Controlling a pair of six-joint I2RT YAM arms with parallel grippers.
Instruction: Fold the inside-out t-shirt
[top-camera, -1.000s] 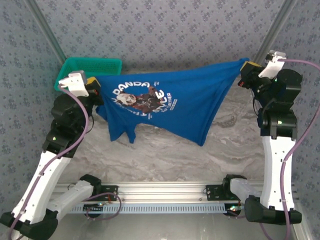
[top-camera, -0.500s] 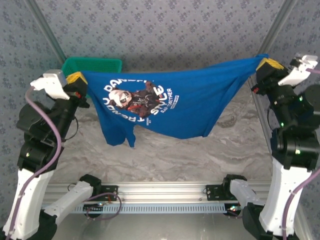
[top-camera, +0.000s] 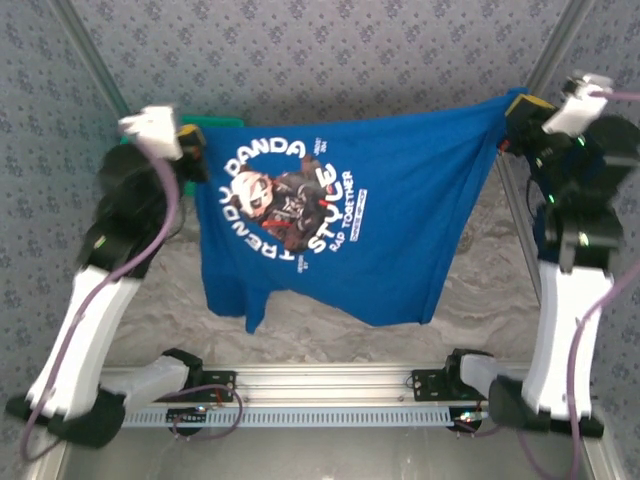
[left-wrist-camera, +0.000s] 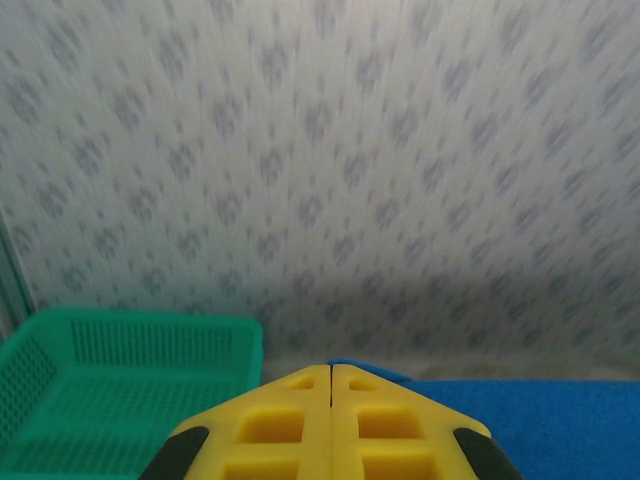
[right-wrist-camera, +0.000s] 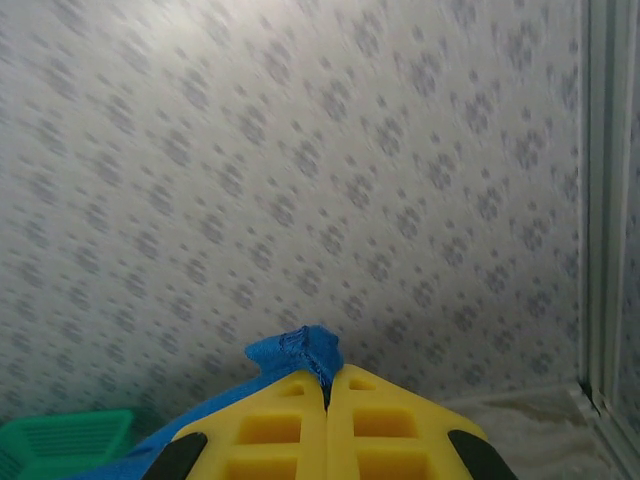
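Royal-blue cotton hangs spread in the top view: the t-shirt (top-camera: 400, 230) is stretched like a sheet between the two arms, over the marbled counter (top-camera: 320, 330). Its upper edge runs taut from the left end effector (top-camera: 192, 152) to the right end effector (top-camera: 512, 110), and each is clamped shut on one upper corner. A large print (top-camera: 285, 205) of white lettering around a panda figure faces the camera on the left half. A sleeve dangles at the lower left, and the lower right hangs to a soft point. A sliver of the green basket (top-camera: 222, 122) shows behind the top edge. In the left wrist view, the left end effector (left-wrist-camera: 331, 370) has its yellow fingers pressed together. Blue fabric (left-wrist-camera: 520, 425) runs off to the right just beyond them, and the mesh basket (left-wrist-camera: 120, 390) sits at the lower left. In the right wrist view, the right end effector (right-wrist-camera: 327, 375) is closed on a bunched, stitched corner of the shirt (right-wrist-camera: 300, 350) that pokes past its tips.
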